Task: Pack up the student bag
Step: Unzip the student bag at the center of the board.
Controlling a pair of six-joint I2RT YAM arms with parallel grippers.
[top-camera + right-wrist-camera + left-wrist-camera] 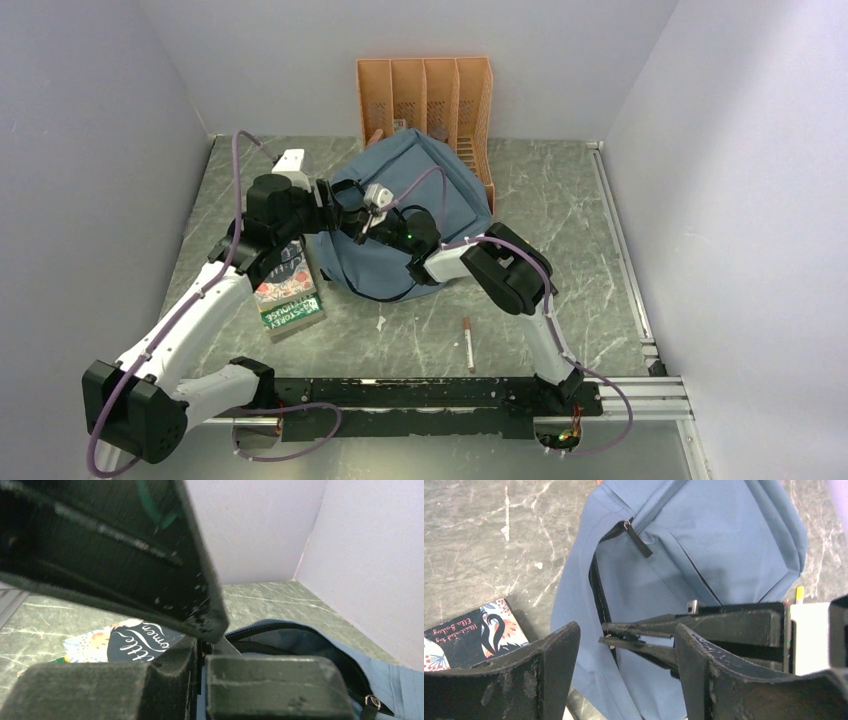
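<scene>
Student bag, large dusty-blue fabric backpack: on worktop against orange slotted file organizer. Step: likely opening zip. Right gripper pinching zip edge; left gripper spread. Next: pull mouth wider.

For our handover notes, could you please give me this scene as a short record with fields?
Bag: student bag lying on the table, main zip partly open
Left arm: left gripper open at the bag's zip, holding nothing
Right arm: right gripper shut at the zip, apparently pinching it
Unpacked: book on the table beside the bag, on the left arm's side; pen near the right arm's base
Behind bag: orange file organizer
</scene>
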